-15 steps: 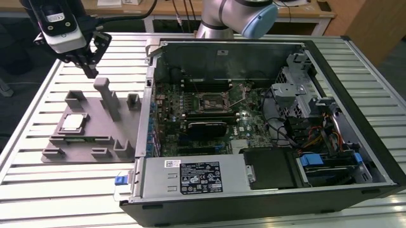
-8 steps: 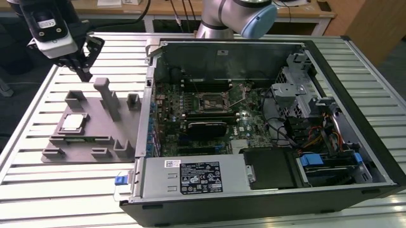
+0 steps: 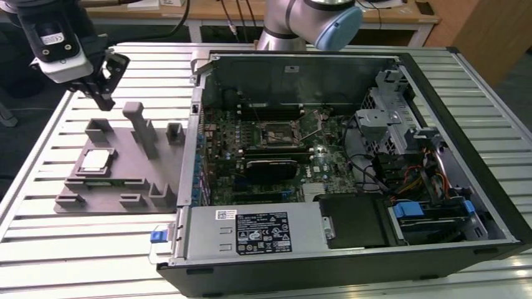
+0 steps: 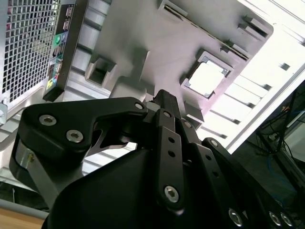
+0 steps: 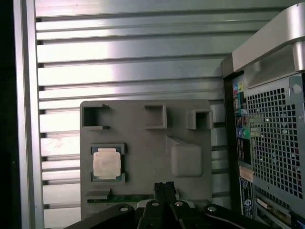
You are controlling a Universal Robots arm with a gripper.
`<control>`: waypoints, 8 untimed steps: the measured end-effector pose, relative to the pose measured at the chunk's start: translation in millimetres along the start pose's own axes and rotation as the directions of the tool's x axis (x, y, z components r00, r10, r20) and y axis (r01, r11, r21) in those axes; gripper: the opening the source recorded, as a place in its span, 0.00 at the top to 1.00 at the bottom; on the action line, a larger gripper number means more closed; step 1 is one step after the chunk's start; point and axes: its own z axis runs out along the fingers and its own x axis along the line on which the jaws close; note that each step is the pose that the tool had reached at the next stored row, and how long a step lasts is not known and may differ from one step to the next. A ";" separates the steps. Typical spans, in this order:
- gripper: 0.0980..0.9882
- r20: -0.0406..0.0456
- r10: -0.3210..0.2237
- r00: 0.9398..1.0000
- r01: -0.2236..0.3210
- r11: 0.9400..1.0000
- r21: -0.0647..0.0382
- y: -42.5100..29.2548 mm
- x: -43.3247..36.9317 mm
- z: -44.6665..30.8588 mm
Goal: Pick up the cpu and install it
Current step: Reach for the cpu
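Observation:
The cpu (image 3: 94, 161) is a small silver-topped square lying flat in a pocket of the grey fixture block (image 3: 124, 193) on the slatted table, at the exterior view's left. It also shows in both wrist views, cpu (image 5: 106, 163) and cpu (image 4: 206, 78). My gripper (image 3: 104, 101) hangs in the air above the far end of the fixture, well clear of the cpu. Its black fingers are pressed together and hold nothing, as gripper (image 5: 165, 187) and gripper (image 4: 164, 99) show.
An open computer case (image 3: 465, 68) lies to the fixture's right, with the motherboard socket (image 3: 278, 131) exposed inside. The case's grilled rear (image 5: 271, 143) stands close beside the fixture (image 5: 143, 129). A green memory stick (image 5: 126, 198) lies in a fixture slot. Upright grey posts (image 3: 139, 128) rise from the fixture.

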 end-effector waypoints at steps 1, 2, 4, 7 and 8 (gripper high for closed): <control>0.99 0.000 0.000 1.000 0.000 1.000 0.000 -0.1 1.2 1.1; 0.99 0.000 0.000 1.000 0.000 1.000 0.000 -0.2 2.4 2.2; 0.99 0.000 0.000 1.000 0.000 1.000 0.000 -0.4 4.9 4.4; 0.99 0.000 0.000 1.000 0.000 1.000 0.000 -0.8 9.6 7.8; 0.99 0.000 0.000 1.000 0.000 1.000 0.000 -1.2 17.2 13.0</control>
